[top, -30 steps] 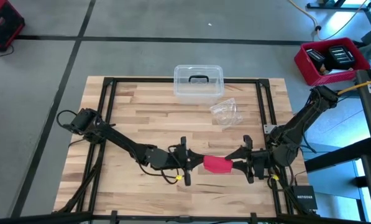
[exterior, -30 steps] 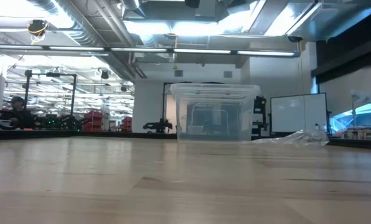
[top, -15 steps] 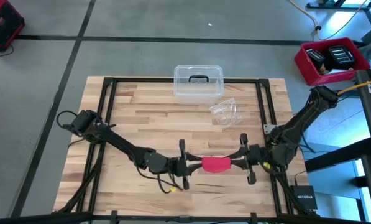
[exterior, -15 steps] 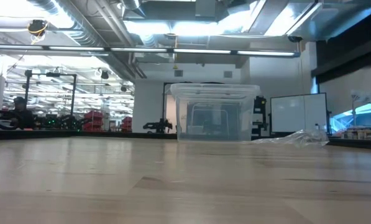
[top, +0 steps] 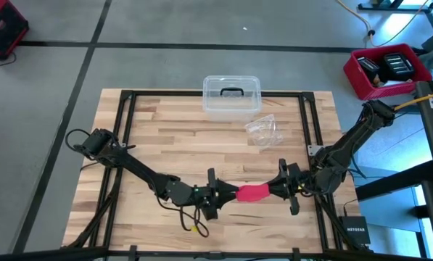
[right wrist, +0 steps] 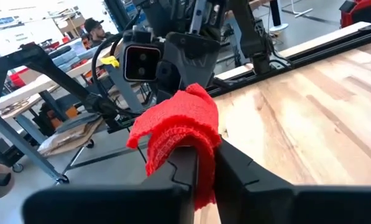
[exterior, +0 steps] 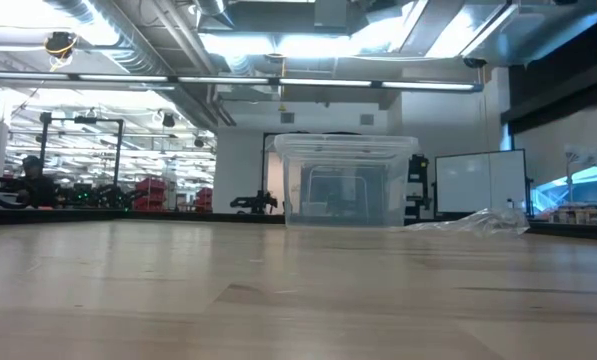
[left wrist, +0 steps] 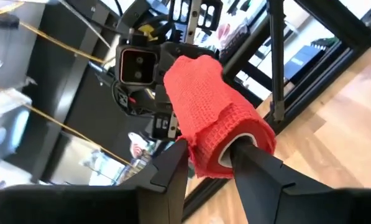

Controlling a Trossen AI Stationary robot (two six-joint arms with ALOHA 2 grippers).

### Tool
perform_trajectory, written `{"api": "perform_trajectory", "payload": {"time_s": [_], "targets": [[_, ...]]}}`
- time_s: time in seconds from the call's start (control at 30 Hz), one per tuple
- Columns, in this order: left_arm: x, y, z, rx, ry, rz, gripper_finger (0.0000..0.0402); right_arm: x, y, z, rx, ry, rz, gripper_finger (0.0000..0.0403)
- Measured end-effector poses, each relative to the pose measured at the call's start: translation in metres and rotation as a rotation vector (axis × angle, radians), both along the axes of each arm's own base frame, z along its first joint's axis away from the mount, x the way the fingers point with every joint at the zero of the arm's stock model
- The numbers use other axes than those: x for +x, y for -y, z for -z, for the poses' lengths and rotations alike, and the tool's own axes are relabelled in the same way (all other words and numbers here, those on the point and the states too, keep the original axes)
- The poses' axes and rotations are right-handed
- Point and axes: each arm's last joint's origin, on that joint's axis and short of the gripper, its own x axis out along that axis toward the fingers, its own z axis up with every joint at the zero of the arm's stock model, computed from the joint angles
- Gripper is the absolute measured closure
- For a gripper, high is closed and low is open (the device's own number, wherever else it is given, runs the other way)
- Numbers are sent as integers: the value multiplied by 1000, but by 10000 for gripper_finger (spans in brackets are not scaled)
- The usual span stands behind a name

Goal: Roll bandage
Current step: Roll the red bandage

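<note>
Now the rolling step itself is in hand, and it looks well advanced. Both arms meet near the front edge of the bench (top: 165, 130), and the bandage (top: 253, 192) hangs between them as a short, thick red bundle, lifted high above the wood. The left hand (top: 222, 195) holds one end: in its wrist view the two dark fingers (left wrist: 173, 163) are partly open at the rolled end, where the fabric turns around one finger like a tube. The right hand (top: 275, 188) is closed on the other end, with loose folds of the red cloth lying over its fingers (right wrist: 191, 163).

I judge that only a short part of the strip is not yet wound. The next move probably asks one hand to keep the roll firm while the other turns or feeds the remaining folds, with light tension so the layers do not slip open.

The clear box (top: 231, 96) and the plastic wrapper (top: 262, 130) stay well apart from the bandage, toward the back.
</note>
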Motion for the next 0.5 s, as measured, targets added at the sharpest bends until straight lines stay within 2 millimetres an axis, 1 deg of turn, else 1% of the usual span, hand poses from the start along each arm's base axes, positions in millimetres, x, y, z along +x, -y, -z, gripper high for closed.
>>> {"api": "perform_trajectory", "payload": {"time_s": [0.07, 0.13, 0.33, 0.37, 0.5], "targets": [[0, 0, 0, -45, 6, 2, 290, 0, 0, 0, -11, 2, -2, 361], [0, 0, 0, -93, 13, 4, 303, 0, 0, 0, -25, 4, -4, 360], [0, 1, 0, -249, 34, 16, 381, 0, -1, -2, -105, 37, -34, 357], [0, 1, 0, -264, 37, 17, 389, 0, -1, -2, -122, 39, -36, 357], [0, 1, 0, -330, 47, 22, 391, -1, 0, -3, -226, 60, -49, 356]]}}
